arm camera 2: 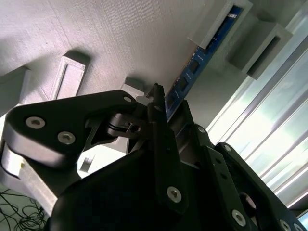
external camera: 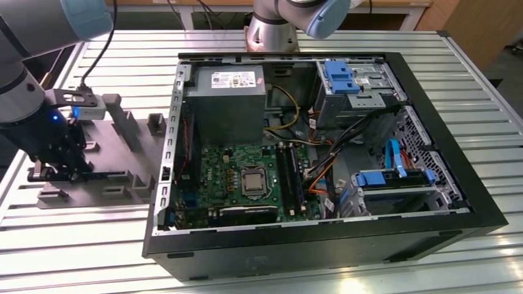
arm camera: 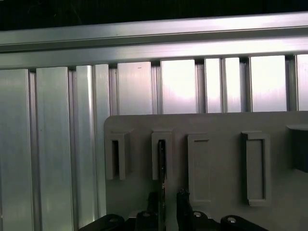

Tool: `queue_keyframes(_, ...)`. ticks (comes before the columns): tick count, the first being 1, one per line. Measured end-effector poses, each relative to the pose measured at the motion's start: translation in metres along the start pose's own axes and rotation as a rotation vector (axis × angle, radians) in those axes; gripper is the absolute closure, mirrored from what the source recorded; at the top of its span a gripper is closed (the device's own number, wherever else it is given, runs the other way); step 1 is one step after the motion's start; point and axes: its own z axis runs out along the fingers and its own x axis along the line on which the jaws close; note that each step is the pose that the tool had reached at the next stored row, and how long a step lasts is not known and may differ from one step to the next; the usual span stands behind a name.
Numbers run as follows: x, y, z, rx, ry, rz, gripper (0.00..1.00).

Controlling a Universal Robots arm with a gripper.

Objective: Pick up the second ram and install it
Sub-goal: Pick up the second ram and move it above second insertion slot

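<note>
A black two-fingered hand [external camera: 61, 174] on a grey robot arm hangs low over a pale grey moulded plastic holder plate [external camera: 122, 131], at the exterior view's left, on a ribbed aluminium counter [external camera: 82, 245]. The thin blue-green memory stick with dark chips [arm camera 2: 195, 65] stands on edge in one of the plate's raised slots, directly under the hand. Its long axis runs in line with the gap between the fingers [arm camera 2: 157, 113]. In the first wrist view the stick [arm camera: 162, 163] sits between the fingertips of the hand [arm camera: 168, 197], set narrow, with a sliver of space on one side, so the grip looks not yet closed. The neighbouring slots appear vacant. The open black computer case [external camera: 327, 245] lies right beside the plate, at the exterior view's right, with the long black slots [external camera: 288, 171] of its green motherboard [external camera: 237, 165] near loose orange and yellow cables [external camera: 323, 168].
</note>
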Motion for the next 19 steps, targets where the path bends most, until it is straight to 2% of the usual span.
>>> queue_keyframes(3,-0.0001,-0.0019,0.0004,-0.0009,-0.004,0.0,0.7)
queue_keyframes(10,-0.0001,-0.0022,0.0013,-0.001,-0.0043,0.0,0.72)
queue_keyframes(11,-0.0001,-0.0022,0.0014,-0.0009,-0.0043,0.0,0.79)
queue_keyframes(14,-0.0001,-0.0022,0.0014,-0.0009,-0.0043,0.0,0.8)
queue_keyframes(15,-0.0001,-0.0022,0.0014,-0.0009,-0.0044,0.0,0.86)
queue_keyframes(19,0.0017,-0.0023,0.0015,-0.0008,-0.0041,0.0,0.86)
